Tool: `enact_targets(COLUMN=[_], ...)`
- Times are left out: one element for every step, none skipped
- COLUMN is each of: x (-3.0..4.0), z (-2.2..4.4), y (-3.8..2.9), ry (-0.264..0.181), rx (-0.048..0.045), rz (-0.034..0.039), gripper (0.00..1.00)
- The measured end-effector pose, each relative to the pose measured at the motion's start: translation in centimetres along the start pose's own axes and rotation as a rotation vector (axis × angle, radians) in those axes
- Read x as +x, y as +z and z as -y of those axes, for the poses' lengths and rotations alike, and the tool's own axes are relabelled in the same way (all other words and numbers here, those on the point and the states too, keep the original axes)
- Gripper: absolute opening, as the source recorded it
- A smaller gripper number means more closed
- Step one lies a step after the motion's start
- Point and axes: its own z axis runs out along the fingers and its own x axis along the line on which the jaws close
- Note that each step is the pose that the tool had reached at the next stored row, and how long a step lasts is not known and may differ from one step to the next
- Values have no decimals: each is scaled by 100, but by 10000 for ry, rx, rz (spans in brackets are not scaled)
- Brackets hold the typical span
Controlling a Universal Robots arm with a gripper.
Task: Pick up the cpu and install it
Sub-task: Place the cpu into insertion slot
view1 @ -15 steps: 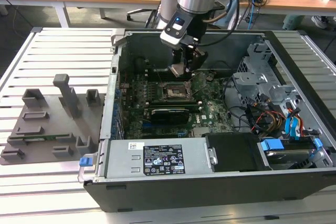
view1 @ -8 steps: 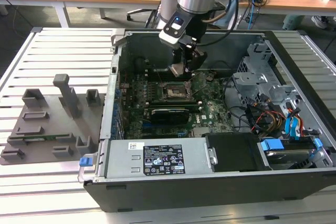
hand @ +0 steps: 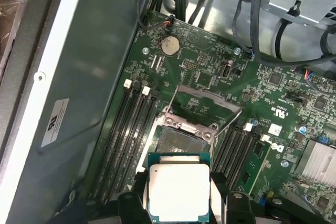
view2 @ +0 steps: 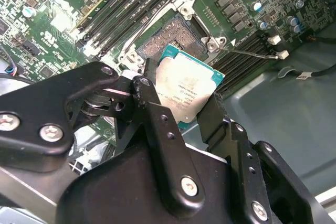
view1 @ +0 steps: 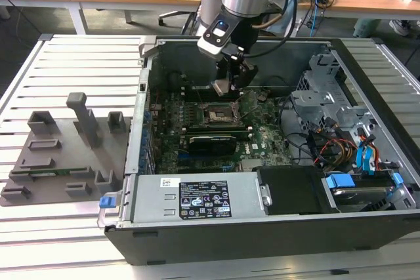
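Silver-topped flat square cpu [view2: 186, 90] is pinched by its edges in the black gripper's [view2: 181, 100] narrowed fingers, hanging just above the open silver socket frame [hand: 176, 140] on the green motherboard [hand: 210, 66], near the grey computer case's [view1: 275, 237] far wall.

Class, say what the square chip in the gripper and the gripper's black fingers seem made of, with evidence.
Square silver-grey cpu: lid looks like matt metal, faintly reflective; its teal-green rim suggests circuit board. Black gripper fingers: smooth, semi-gloss, screwed; coated metal or hard plastic, unclear.
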Motion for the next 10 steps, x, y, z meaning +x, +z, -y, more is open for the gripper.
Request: enact_targets(x=[0,0,0,0,0,0,0,0,0,0], z=[0,0,0,0,0,0,0,0,0,0], y=[0,0,0,0,0,0,0,0,0,0], ry=[58,137,182,218,262,296,342,388,468,537], rx=[-1,-1,-1,-1,-2,-2,-2,-3,-2,-3], rz=[-3,-7,-9,-11,-13,-14,-16,-19,-21,-24], gripper=[55,55,55,55,55,55,55,55,55,55])
